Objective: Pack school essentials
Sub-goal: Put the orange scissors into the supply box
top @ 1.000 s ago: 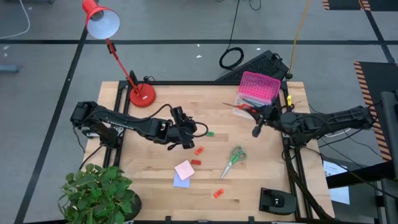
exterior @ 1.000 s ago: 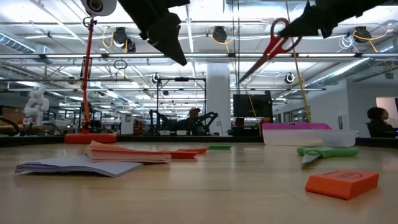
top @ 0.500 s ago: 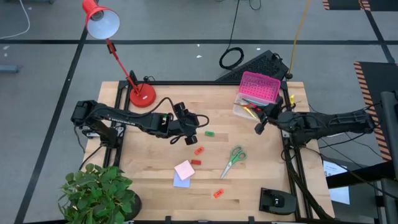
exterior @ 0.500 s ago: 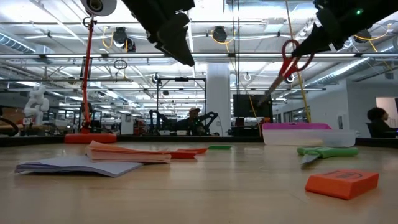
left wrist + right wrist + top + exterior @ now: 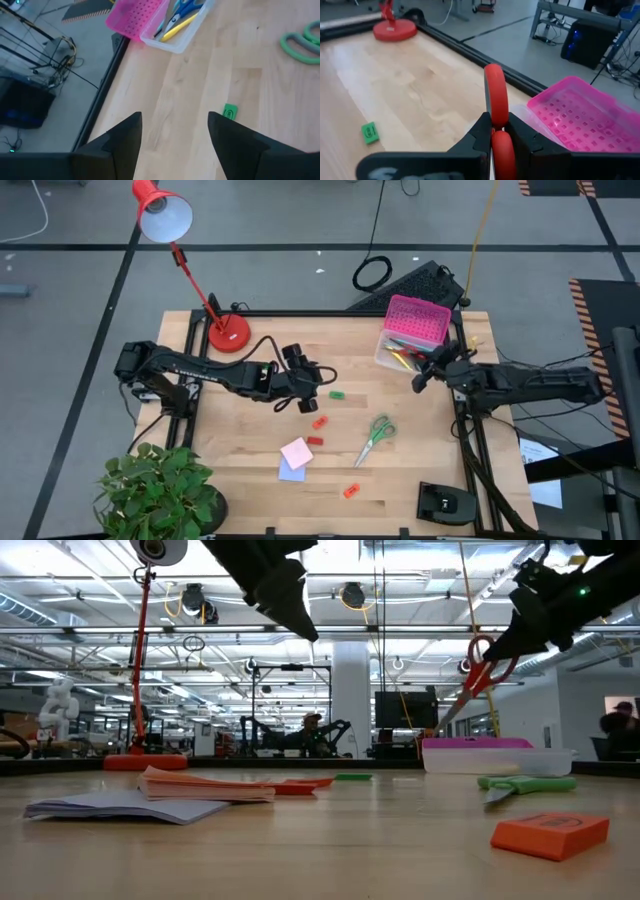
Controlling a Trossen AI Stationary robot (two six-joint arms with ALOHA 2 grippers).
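My right gripper [image 5: 420, 380] is shut on red scissors [image 5: 478, 672] beside the clear box [image 5: 398, 358], whose pink lid [image 5: 415, 320] leans at its far side. Pens and blue scissors lie in the box [image 5: 175, 22]. My left gripper [image 5: 305, 375] hangs open above the table's middle with nothing between its fingers [image 5: 172, 135]. A green eraser [image 5: 337, 394], two red erasers [image 5: 320, 421], an orange eraser [image 5: 350, 491] and green scissors [image 5: 375, 438] lie flat on the wood. A pink sticky pad [image 5: 297, 452] rests on a lavender one [image 5: 289, 471]. My right gripper pinches the red scissors by their handle loops [image 5: 496, 102], which stand edge-on between the two fingers. The fingers come from the table's right side, slanting down. The scissors are lifted clear, their blades [image 5: 450, 712] slanting down from the handle toward the box.
A red desk lamp [image 5: 228, 332] stands at the far left corner, a potted plant [image 5: 160, 490] at the near left, a black device [image 5: 445, 502] at the near right. Bare wood lies between the box and the green eraser.
My right gripper has carried the red scissors down and toward the table's right edge, nearer the box; their blades still slant down. My left gripper has drifted toward the far edge and a little to the right, staying open.
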